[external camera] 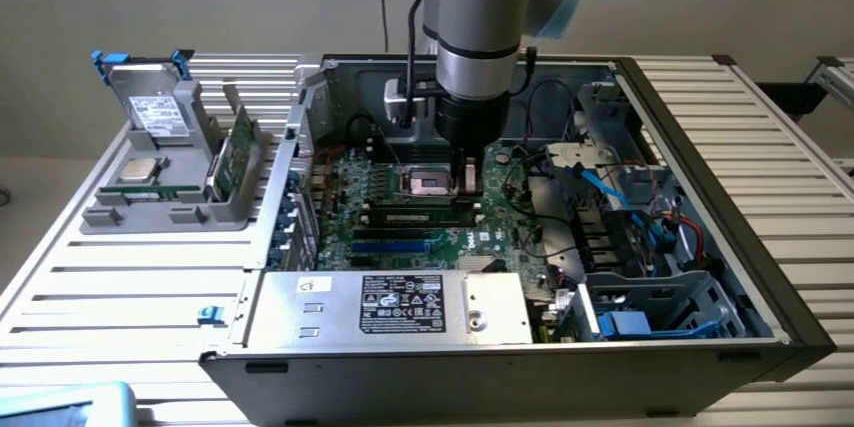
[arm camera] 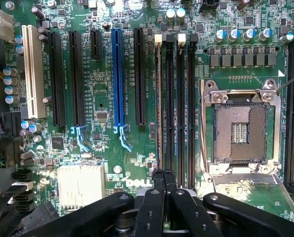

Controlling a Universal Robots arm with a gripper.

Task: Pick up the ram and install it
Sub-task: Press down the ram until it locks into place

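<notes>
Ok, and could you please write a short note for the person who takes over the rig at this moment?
Claw: shut, nothing seen in it, low over the memory slots beside the empty processor socket.
Ram: a green stick stands upright in the grey holder, outside the case on the exterior view's left.
Done: another stick already stands in a memory slot under the claw.
Left: at most pressing it home, as far as the views tell.
</notes>
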